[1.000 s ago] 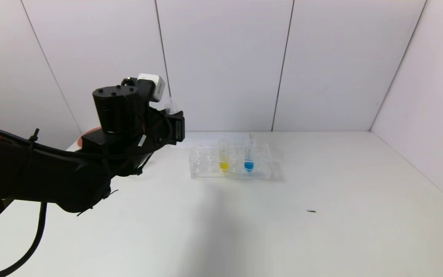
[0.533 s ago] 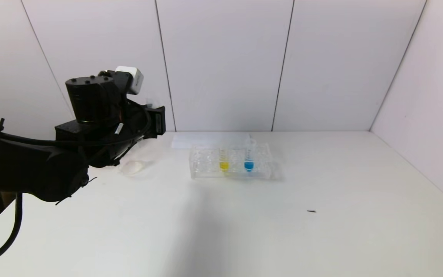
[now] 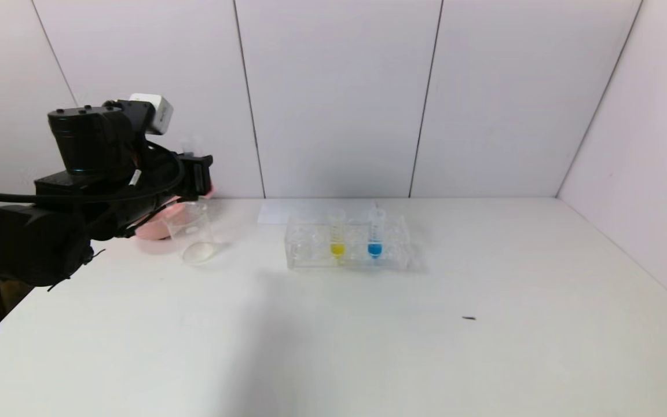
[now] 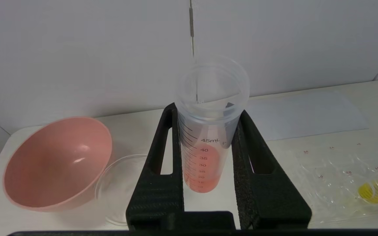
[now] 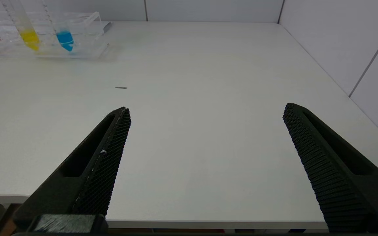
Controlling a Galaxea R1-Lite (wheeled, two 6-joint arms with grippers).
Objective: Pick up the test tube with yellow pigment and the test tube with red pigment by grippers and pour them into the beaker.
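My left gripper (image 4: 207,110) is shut on the test tube with red pigment (image 4: 205,154), held upright with its open mouth on top and reddish liquid in the rounded tip. In the head view the left gripper (image 3: 197,174) hangs at the far left, just above the clear glass beaker (image 3: 195,236). The test tube with yellow pigment (image 3: 337,234) stands in the clear rack (image 3: 310,246). It also shows as the yellow tube (image 5: 28,32) from the right wrist. My right gripper (image 5: 205,109) is open and empty over the table's near edge.
A pink bowl (image 3: 154,227) sits right behind the beaker, touching or nearly so; the bowl (image 4: 57,160) and beaker (image 4: 120,186) lie below the held tube. A blue tube (image 3: 374,234) stands beside the yellow one. A white sheet (image 3: 310,209) lies behind the rack.
My left arm has swung to the left with the red tube still gripped, uncovering the beaker and the pink bowl. The rack and its tubes have not moved.
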